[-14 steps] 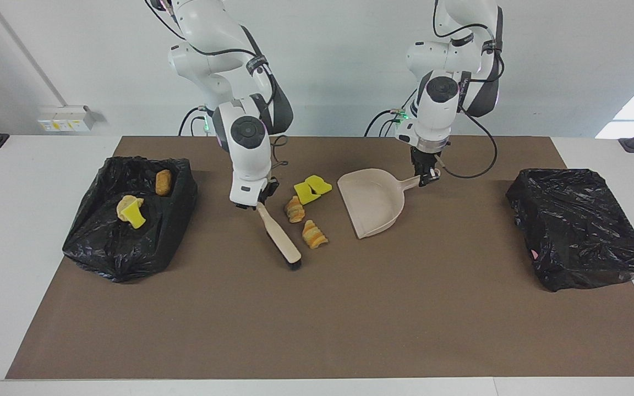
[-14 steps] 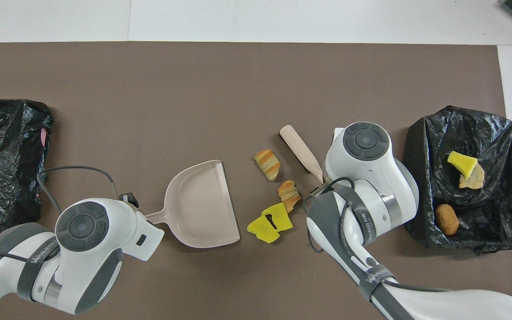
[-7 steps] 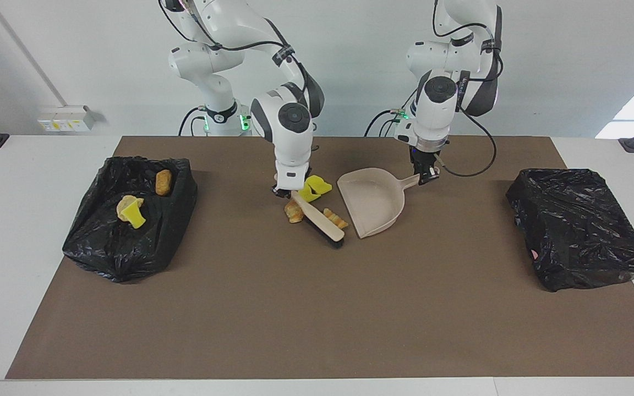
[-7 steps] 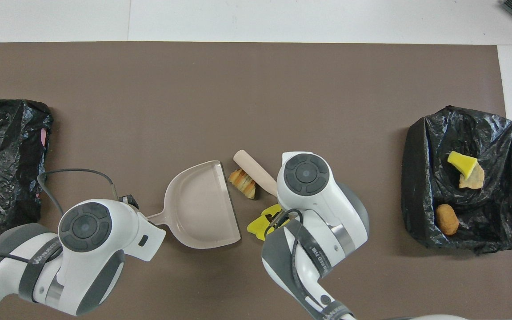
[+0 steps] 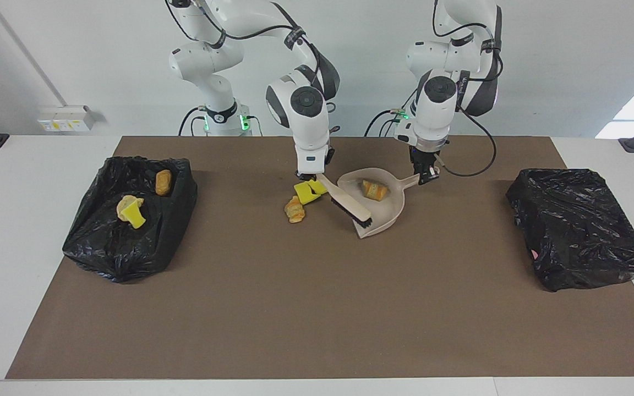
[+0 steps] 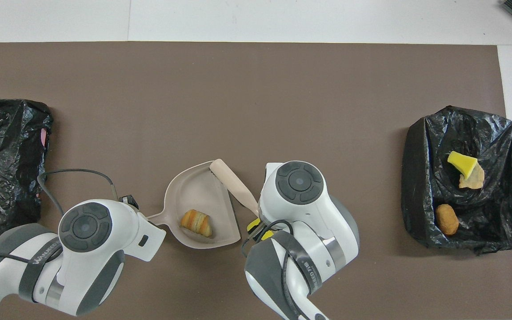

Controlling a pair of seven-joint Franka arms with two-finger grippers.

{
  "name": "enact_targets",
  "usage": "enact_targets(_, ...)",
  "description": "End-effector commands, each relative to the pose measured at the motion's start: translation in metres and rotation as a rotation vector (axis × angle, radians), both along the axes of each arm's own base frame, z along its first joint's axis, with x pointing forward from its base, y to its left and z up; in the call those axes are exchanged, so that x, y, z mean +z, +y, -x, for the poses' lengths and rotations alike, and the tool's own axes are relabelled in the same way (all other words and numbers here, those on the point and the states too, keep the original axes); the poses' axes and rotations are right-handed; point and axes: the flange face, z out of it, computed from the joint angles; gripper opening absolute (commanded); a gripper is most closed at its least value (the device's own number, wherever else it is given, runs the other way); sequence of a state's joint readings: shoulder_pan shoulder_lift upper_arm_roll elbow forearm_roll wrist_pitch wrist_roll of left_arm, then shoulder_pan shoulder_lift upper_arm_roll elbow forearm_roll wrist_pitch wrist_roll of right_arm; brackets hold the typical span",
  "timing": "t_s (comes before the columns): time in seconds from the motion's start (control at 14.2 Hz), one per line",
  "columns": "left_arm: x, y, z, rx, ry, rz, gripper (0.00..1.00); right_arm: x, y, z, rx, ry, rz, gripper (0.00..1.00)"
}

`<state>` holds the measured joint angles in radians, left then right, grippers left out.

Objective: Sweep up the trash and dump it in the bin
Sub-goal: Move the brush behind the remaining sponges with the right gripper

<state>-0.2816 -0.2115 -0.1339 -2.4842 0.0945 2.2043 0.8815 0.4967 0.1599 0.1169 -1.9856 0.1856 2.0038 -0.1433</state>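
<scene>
— Swept over, the brush (image 5: 350,204) has: the right gripper (image 5: 307,176) has carried it from beside the pastries to the mouth of the dustpan (image 5: 389,213). One pastry (image 5: 375,190) now lies inside the pan, upper centre of the facing frame.

— How are the grippers set?

— The right gripper is pinched on the brush handle, with the bristles down at the pan's lip. The left gripper (image 5: 426,175) is clamped on the dustpan's handle, and the pan sits flat on the mat (image 5: 317,308).

— Where is the rest of the trash?

— A second pastry (image 5: 294,209) and two yellow wedges (image 5: 310,191) lie on the mat just beside the brush, on the side toward the right arm's end. The bin (image 5: 130,247), lined with black plastic, sits at mid-height of the frame at that same end. In it are a tan lump (image 5: 163,182), a yellow wedge (image 5: 136,216) and a pale lump (image 5: 126,202) touching that wedge.

— And the surroundings?

— The brown mat covers most of a white desk (image 5: 31,247). A crumpled black bag (image 5: 581,231) rests at the left arm's end. At the top of the frame is a plain white wall (image 5: 361,66) with a small socket box (image 5: 66,118) low on it, near the desk's edge. Cables trail from both arm bases.
</scene>
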Motion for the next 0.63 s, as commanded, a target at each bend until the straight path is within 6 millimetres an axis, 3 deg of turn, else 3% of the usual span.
enact_targets(0.0,0.002,0.002,0.008,0.009,-0.015,-0.018,0.0,0.032,-0.032,-0.003,-0.134,0.049,0.012,0.0)
enact_targets(0.14,0.002,0.003,0.008,0.012,-0.014,-0.019,0.0,0.04,-0.058,-0.005,-0.223,0.081,0.061,0.0)
enact_targets(0.35,0.003,0.002,0.007,0.005,-0.023,-0.013,0.0,0.035,-0.097,-0.007,-0.362,0.09,0.124,0.0)
enact_targets(0.56,0.003,0.001,0.007,-0.031,-0.035,-0.047,0.0,0.02,-0.119,0.012,-0.444,0.098,0.171,0.0)
